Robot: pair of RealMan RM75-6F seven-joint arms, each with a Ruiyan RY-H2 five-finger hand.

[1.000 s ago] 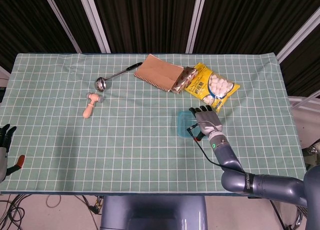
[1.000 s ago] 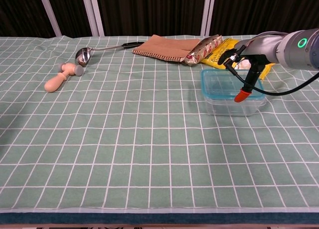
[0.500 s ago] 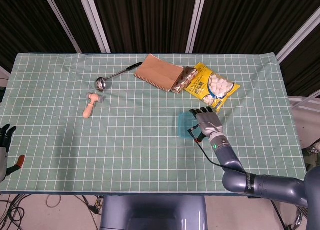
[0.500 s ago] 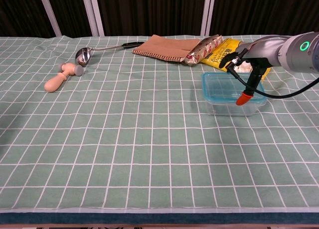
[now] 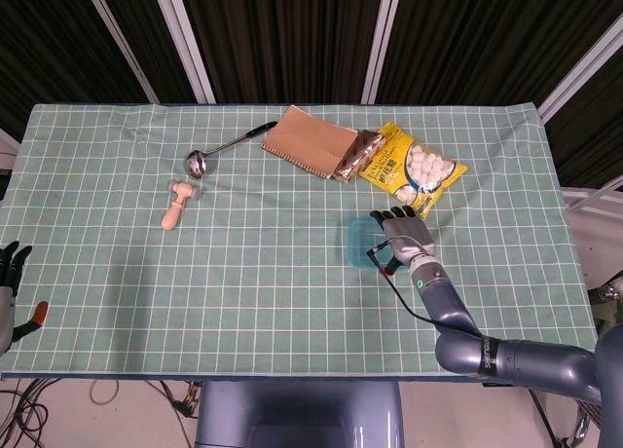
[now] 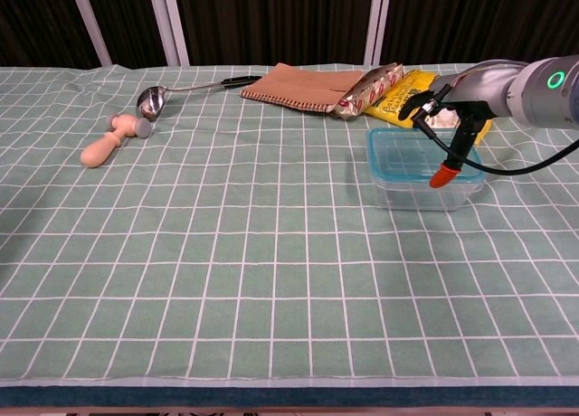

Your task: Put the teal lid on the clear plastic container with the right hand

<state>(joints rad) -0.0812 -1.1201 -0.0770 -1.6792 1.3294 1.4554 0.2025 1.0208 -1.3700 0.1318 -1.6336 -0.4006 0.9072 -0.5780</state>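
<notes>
The clear plastic container (image 6: pixel 421 192) stands right of centre on the checked cloth, with the teal lid (image 6: pixel 407 150) lying on top of it. The same lid (image 5: pixel 357 243) shows in the head view just left of my right hand (image 5: pixel 406 239). From the chest, the right hand (image 6: pixel 441 104) hangs over the container's far right corner with its fingers apart and nothing in them. Its red-tipped thumb (image 6: pixel 441 174) points down at the lid's right edge. My left hand (image 5: pixel 10 278) stays at the table's left edge, holding nothing.
A yellow snack bag (image 5: pixel 409 170), a small foil packet (image 5: pixel 356 154) and a brown notebook (image 5: pixel 307 140) lie just behind the container. A ladle (image 5: pixel 209 153) and a wooden peg toy (image 5: pixel 176 205) lie at the far left.
The right hand has shifted slightly over the lid and back. The lid has slid slightly to the right; the container and the left hand have not moved.
</notes>
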